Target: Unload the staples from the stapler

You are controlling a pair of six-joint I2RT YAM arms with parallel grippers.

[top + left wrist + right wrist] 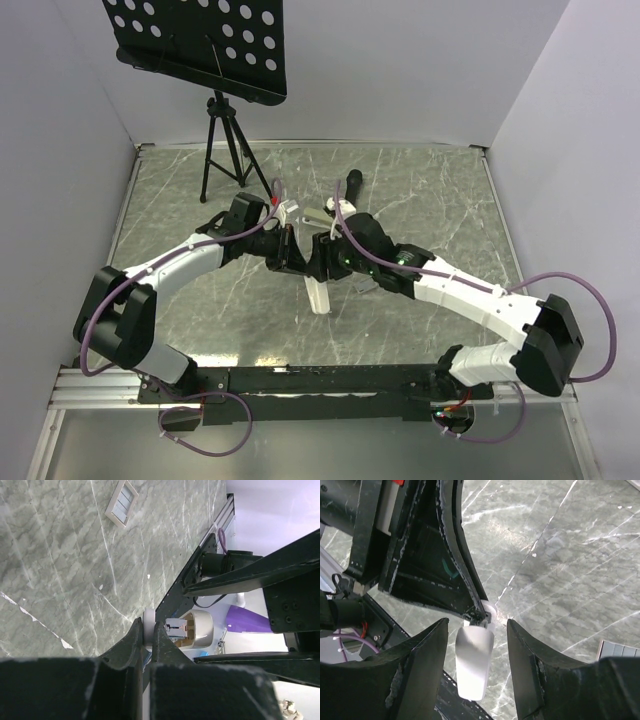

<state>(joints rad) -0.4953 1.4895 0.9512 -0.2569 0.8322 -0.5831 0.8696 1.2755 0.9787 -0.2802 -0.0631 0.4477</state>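
The white stapler (pixel 318 295) hangs in the air at the table's middle, between both arms. My left gripper (pixel 293 260) is shut on its white base; in the left wrist view the fingers (pixel 131 640) pinch that edge, and the opened cover (pixel 200 627) and metal magazine (pixel 176 629) show beyond. My right gripper (pixel 326 266) is open. In the right wrist view the stapler's white top (pixel 475 662) hangs between its spread fingers (pixel 432 650) without touching them. A strip of staples (pixel 121 502) lies on the table; it also shows in the right wrist view (pixel 619 649).
A black tripod stand (pixel 225 130) with a perforated board stands at the back left. A black microphone (pixel 352 182) lies behind the grippers. A small beige object (pixel 314 217) sits near the left wrist. The black mounting rail (pixel 320 380) runs along the near edge.
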